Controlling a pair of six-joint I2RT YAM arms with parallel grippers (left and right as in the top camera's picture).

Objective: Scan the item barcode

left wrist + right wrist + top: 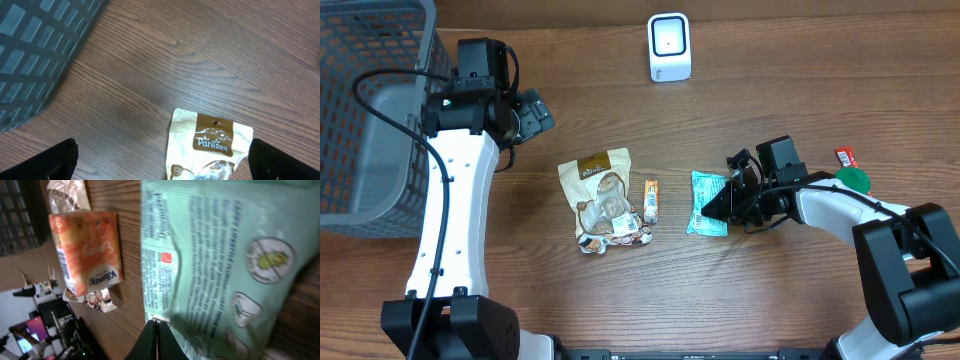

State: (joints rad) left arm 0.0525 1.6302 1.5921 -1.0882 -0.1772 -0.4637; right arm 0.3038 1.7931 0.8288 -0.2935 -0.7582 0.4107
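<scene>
Green packet (215, 255) has its edge pinched in the closed right end effector (156, 326).

The grey basket (360, 110) is cut off by the overhead view's left edge. The brown pouch (210, 150) is cropped by the left wrist view's bottom edge. The mint packet (225, 265) is cropped at top and right, and its small print is blurred. A green object (856, 180) is partly hidden by the right arm (830, 210).

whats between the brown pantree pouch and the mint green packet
A small orange tissue packet lies between the brown pouch and the mint green packet, nearer the pouch. The overhead view shows it best.
</scene>
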